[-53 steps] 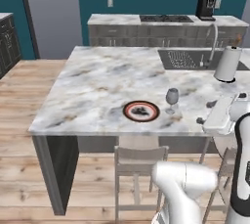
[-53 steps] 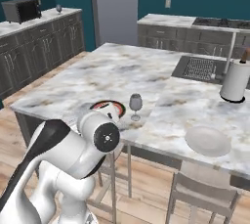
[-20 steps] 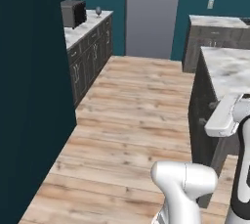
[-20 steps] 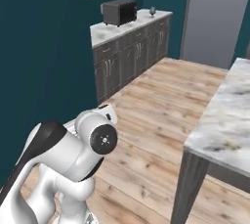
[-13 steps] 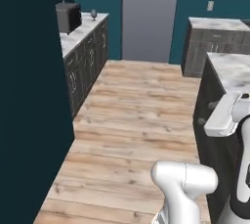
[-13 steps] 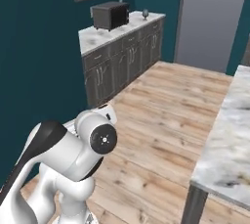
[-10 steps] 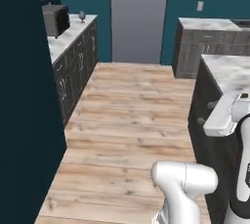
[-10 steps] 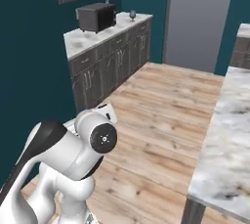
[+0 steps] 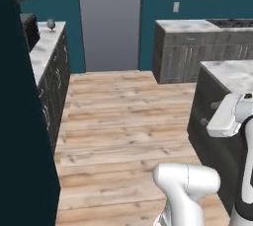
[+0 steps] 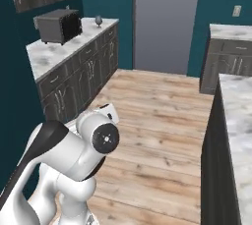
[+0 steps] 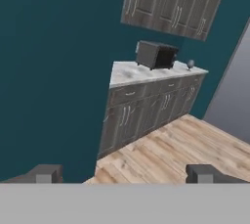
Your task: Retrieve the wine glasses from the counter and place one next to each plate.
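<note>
One small grey-blue wine glass (image 9: 51,24) stands upright at the far end of the marble counter (image 9: 43,52), past a dark microwave. The right base view has the same wine glass (image 10: 98,20) on the counter (image 10: 69,47) to the left. From the hand, the wine glass (image 11: 190,64) is tiny and far off on the counter (image 11: 129,73). My gripper (image 11: 125,174) is open, its fingertips (image 11: 46,173) wide apart with nothing between them, well short of the counter. The plates are out of view.
A dark microwave (image 10: 59,26) sits on the counter near the glass. The marble island (image 10: 236,116) edges in at the right. A second cabinet run (image 9: 197,47) lines the back wall. Bare wooden floor (image 9: 123,121) lies between the counter and the island.
The whole picture has shifted: the base has turned and driven, so the island with plate and glass has left the view and the counter has come in. The gripper stays open.
</note>
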